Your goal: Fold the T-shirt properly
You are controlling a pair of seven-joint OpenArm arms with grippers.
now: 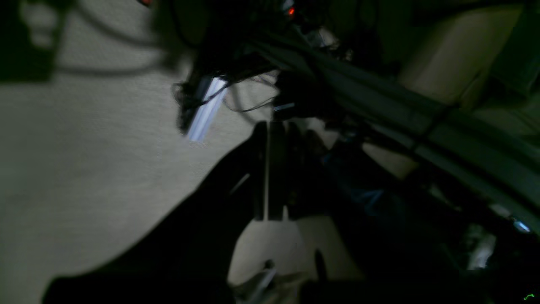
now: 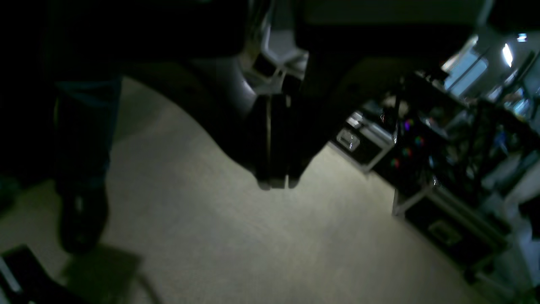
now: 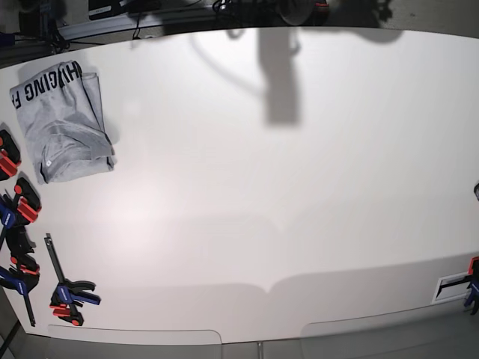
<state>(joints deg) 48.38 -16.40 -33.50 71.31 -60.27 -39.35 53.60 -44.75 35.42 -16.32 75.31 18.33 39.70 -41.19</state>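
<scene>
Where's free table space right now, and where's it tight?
Bare: the table from the folded T-shirt rightward to the far edge, centre and front included. Tight: the left edge, where the clamps line up below the T-shirt. One small clamp sits front right.

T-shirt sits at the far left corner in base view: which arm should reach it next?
Left, probably. The T-shirt lies folded at the base view's left, the left arm's side. Neither arm shows there; both the left gripper and the right gripper are shut and empty.
</scene>
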